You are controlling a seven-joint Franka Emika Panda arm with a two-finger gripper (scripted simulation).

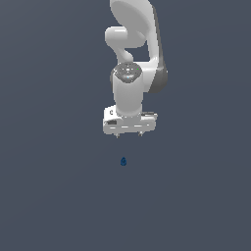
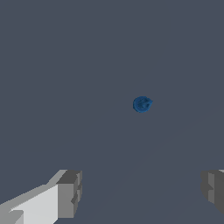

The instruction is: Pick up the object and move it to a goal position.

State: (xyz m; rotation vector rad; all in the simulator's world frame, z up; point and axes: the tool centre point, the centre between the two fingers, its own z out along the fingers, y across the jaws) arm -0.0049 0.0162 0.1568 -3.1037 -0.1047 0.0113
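We judge that we are at the approach step: nothing is grasped, and the pick has not begun. Our gripper [image 1: 128,134] hangs pointing down with its 2 fingers [image 2: 69,194] spread wide apart and nothing between them, as the wrist view shows plainly. The object [image 1: 123,161], a tiny dark-blue rounded blob with a faint lighter mark, rests on the plain grey tabletop [image 1: 49,196], apart from the gripper and touching nothing else. In the exterior view it sits below the gripper and slightly toward that view's left of the midpoint between the fingers. Next, we expect, we must centre the open fingers over the blob, descend until they straddle it, then close. No goal marker is visible to us.
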